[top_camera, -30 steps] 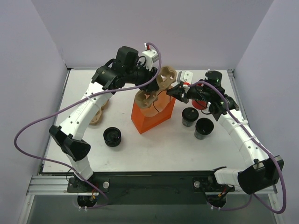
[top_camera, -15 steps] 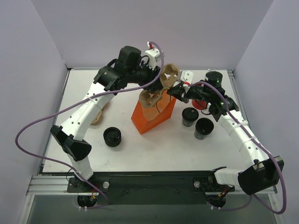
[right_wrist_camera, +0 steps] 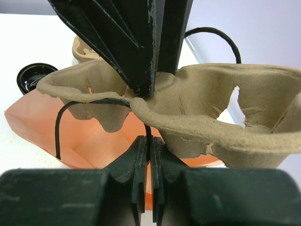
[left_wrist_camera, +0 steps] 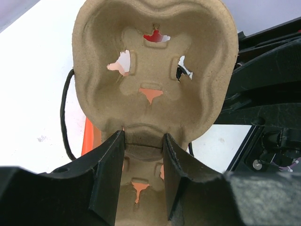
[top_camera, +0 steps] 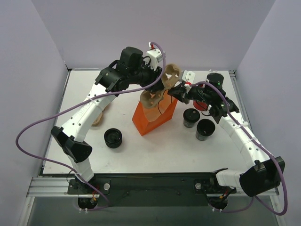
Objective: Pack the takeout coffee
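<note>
Right of the orange bag (top_camera: 149, 123): the takeout coffee (top_camera: 190, 117).
Nearer, right gripper (right_wrist_camera: 147, 143) pinches handle (right_wrist_camera: 56, 136); left gripper (left_wrist_camera: 143, 141) clamps carrier (left_wrist_camera: 155, 61).

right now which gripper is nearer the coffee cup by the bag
Right. The right gripper is just beyond the coffee cup at the bag's edge; the left gripper holds the cup carrier farther left.

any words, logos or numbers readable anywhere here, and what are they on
None: no text can be read in any view. The orange bag, the cardboard cup carrier, the dark cup by the bag, the dark cup beside it and the low black round stack show no print.
</note>
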Available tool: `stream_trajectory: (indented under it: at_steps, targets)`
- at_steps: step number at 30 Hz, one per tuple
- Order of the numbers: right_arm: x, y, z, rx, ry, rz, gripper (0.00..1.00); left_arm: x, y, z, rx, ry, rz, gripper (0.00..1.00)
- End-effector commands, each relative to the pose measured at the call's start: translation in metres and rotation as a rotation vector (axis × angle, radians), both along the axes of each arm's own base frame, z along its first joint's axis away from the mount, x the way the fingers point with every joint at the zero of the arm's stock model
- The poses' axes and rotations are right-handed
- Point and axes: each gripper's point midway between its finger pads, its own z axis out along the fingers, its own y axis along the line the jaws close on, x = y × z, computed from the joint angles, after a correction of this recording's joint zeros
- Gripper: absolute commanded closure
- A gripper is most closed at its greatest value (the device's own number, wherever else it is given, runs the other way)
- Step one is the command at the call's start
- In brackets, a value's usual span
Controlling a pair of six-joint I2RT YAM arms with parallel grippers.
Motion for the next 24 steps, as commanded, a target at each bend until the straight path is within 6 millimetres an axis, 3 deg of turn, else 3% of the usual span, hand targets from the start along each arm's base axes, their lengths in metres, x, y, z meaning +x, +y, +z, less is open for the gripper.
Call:
stream_trajectory:
  at_steps: [1,2,4,7,10,11,12,13,14,16,17,18,19,21,24]
  targets:
    - [-0.008,0.007,0.04,0.094,-0.116,0.048,0.81,0.0,0.002,0.009,-0.006,-0.039,0.031,0.82]
    - [-0.009,0.006,0.042,0.1,-0.118,0.044,0.73,0.002,0.004,0.008,0.003,-0.042,0.045,0.82]
    - [-0.01,0.006,0.047,0.124,-0.095,0.032,0.66,0.002,0.006,0.005,0.013,-0.036,0.051,0.82]
    - [-0.014,0.002,0.057,0.173,-0.04,-0.011,0.62,0.003,0.009,0.001,0.027,-0.028,0.071,0.82]
    - [-0.014,-0.007,0.071,0.291,0.126,-0.134,0.59,0.005,0.014,-0.005,0.05,-0.021,0.095,0.82]
    - [-0.016,-0.009,0.072,0.327,0.205,-0.171,0.59,0.006,0.014,-0.006,0.053,-0.019,0.097,0.82]
    - [-0.018,-0.013,0.06,0.313,0.289,-0.217,0.58,0.006,0.015,-0.007,0.056,-0.02,0.1,0.82]
    - [-0.018,-0.019,0.064,0.324,0.311,-0.27,0.57,0.005,0.015,-0.009,0.061,-0.014,0.1,0.82]
    - [-0.022,-0.022,0.054,0.33,0.418,-0.323,0.56,0.005,0.015,-0.01,0.063,-0.015,0.099,0.82]
    - [-0.018,-0.033,0.062,0.372,0.482,-0.446,0.56,0.004,0.017,-0.012,0.068,-0.013,0.101,0.82]
    - [-0.023,-0.035,0.054,0.37,0.573,-0.505,0.56,0.004,0.018,-0.012,0.068,-0.013,0.103,0.82]
    - [-0.027,-0.036,0.058,0.422,0.661,-0.559,0.58,0.003,0.018,-0.011,0.068,-0.015,0.102,0.82]
    - [-0.022,-0.045,0.075,0.48,0.675,-0.644,0.58,0.003,0.019,-0.013,0.071,-0.012,0.102,0.82]
    - [-0.031,-0.043,0.072,0.55,0.819,-0.724,0.55,0.001,0.02,-0.011,0.068,-0.014,0.104,0.82]
    - [-0.043,-0.04,0.077,0.66,0.876,-0.788,0.52,-0.001,0.02,-0.011,0.063,-0.011,0.104,0.82]
